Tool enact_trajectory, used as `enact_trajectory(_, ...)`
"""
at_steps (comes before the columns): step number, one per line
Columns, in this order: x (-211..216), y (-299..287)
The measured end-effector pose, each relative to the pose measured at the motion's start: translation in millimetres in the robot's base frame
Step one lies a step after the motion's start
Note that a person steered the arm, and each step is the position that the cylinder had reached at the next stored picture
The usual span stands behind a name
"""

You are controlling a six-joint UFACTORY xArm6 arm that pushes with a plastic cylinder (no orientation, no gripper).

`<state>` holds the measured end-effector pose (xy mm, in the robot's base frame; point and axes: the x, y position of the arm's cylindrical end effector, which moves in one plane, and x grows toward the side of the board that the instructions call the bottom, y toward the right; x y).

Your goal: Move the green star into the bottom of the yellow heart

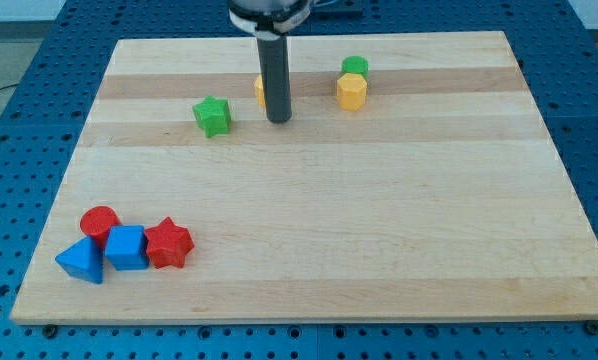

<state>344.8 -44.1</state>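
You are looking at a wooden board [379, 230] on a blue perforated table [19, 90]. The dark rod comes down from the top centre of the frame, and my tip [278, 121] rests on the board in the upper middle. This arm carries no pincer, so there is no opening or grasp to report.

The green star [212, 116] lies just left of my tip, near it but not touching. A yellow block [260, 90] peeks out from behind the rod's left edge; most of it is hidden, so you cannot tell its shape.

Right of the rod, in the upper right-centre, a yellow hexagonal block [351, 91] sits touching a green cylinder [355, 67] just above it.

In the lower left corner four blocks cluster together: a red cylinder [100, 223], a blue triangular block [82, 261], a blue cube-like block [126, 247] and a red star [168, 243].
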Motion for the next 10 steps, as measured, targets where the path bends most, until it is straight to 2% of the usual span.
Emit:
enact_trajectory(1,-23.0,-7.1)
enact_trajectory(2,19.7,25.3)
enact_trajectory(3,98.6,3.9)
enact_trajectory(4,104.2,-88.6)
enact_trajectory(5,58.3,-118.8)
enact_trajectory(6,38.4,-119.9)
enact_trajectory(7,38.1,-80.3)
enact_trajectory(8,24.4,-71.0)
enact_trajectory(9,21.9,-74.0)
enact_trajectory(10,21.3,-111.5)
